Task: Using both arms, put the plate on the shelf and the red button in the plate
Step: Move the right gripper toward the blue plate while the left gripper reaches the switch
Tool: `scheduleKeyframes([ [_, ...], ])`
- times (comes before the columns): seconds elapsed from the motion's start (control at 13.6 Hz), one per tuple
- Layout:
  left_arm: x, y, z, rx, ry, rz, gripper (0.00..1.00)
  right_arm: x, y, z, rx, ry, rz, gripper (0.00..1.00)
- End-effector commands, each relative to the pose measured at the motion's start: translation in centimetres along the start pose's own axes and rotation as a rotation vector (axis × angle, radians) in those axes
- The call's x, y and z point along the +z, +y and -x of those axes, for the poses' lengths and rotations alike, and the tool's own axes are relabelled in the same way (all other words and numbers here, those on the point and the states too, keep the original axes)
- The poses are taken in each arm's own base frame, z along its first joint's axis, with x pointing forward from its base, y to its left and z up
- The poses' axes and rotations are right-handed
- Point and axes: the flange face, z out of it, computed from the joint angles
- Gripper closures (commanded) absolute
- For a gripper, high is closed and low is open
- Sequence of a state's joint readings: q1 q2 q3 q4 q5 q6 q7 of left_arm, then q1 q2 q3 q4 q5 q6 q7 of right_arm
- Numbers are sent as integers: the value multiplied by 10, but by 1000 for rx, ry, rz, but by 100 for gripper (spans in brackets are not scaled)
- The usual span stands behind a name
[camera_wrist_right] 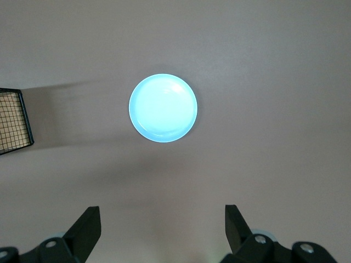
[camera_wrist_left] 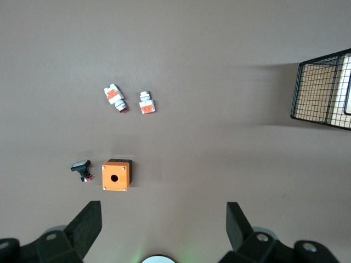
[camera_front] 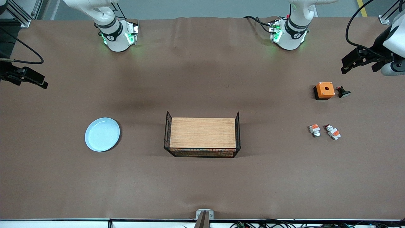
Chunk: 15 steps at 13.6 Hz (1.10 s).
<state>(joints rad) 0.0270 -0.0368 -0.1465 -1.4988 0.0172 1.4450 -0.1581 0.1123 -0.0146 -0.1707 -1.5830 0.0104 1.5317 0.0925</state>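
Note:
The pale blue plate (camera_front: 102, 134) lies flat on the brown table toward the right arm's end, and the right wrist view has the plate (camera_wrist_right: 163, 108) centred. The red button (camera_front: 332, 132), long and white with an orange block and a red cap, lies toward the left arm's end beside a stubbier white-and-orange part (camera_front: 314, 129); the left wrist view also shows the red button (camera_wrist_left: 115, 98). My left gripper (camera_wrist_left: 164, 219) hangs open and empty high above that end, at the view's edge (camera_front: 359, 68). High above the plate's end, my right gripper (camera_wrist_right: 163, 219) is open and empty too (camera_front: 30, 80).
A black wire basket (camera_front: 167, 126) holding a wooden board sits mid-table. An orange square box with a hole (camera_front: 324, 90) and a small black part (camera_front: 343, 92) lie farther from the front camera than the red button.

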Motion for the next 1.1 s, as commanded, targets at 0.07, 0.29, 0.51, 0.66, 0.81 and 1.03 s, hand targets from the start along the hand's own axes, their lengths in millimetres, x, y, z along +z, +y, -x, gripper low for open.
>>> scheduleKeyframes([
  [0.07,-5,-3,3,2,-3,1,0,-3,3,7,16,12,0,0],
  [0.29,12,-22,-9,-24,-32,-15,0,-3,3,7,16,12,0,0],
  [0.51,68,-65,-39,-92,-91,-16,0,-3,3,7,15,12,0,0],
  [0.66,107,-74,-50,-107,-61,-17,0,-2,0,7,10,10,1,0],
  [0.81,149,-86,-58,-125,-29,-13,0,-2,1,7,12,6,1,0],
  [1.03,222,-103,-63,-152,-3,-1,0,0,4,8,19,-8,2,0],
])
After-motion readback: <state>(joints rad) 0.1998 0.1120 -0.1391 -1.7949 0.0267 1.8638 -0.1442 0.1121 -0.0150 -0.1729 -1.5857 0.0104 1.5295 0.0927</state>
